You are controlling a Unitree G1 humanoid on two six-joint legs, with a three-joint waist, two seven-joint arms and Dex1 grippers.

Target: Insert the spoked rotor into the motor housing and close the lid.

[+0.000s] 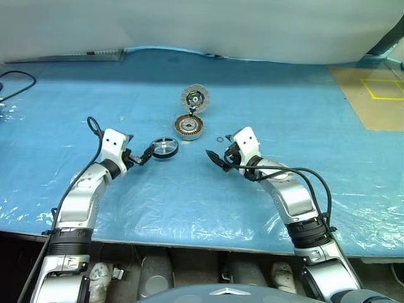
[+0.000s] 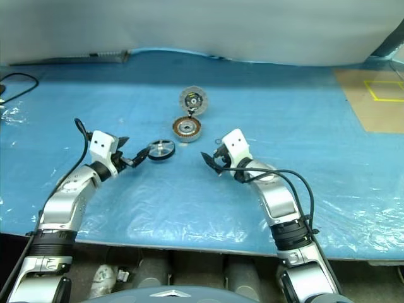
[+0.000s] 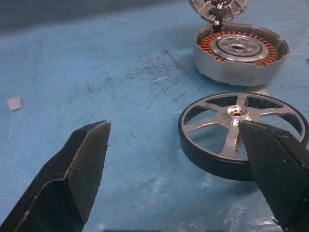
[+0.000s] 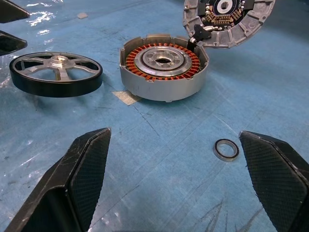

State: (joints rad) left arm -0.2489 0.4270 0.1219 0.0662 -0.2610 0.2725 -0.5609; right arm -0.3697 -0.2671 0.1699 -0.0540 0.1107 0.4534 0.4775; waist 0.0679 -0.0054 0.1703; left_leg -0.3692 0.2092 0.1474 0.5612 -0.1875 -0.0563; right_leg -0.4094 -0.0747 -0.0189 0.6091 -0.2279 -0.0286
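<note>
Spoked rotor (image 1: 165, 148) lies flat on the blue tabletop (image 1: 303, 113), mid-width. Motor housing (image 1: 189, 126) sits just behind it toward the far edge, uncovered. Lid (image 1: 195, 98) leans against the housing's far side. Left end effector (image 1: 148, 153) is wide open beside the rotor, holding nothing. Right end effector (image 1: 214, 158) is wide open, empty, near a small ring (image 4: 226, 149).

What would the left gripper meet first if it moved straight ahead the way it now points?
Most likely nothing near: the open left gripper points almost level above the tabletop, the spoked rotor lying lower and off to the right. Depth is hard to judge. The motor housing lies farther on.
</note>
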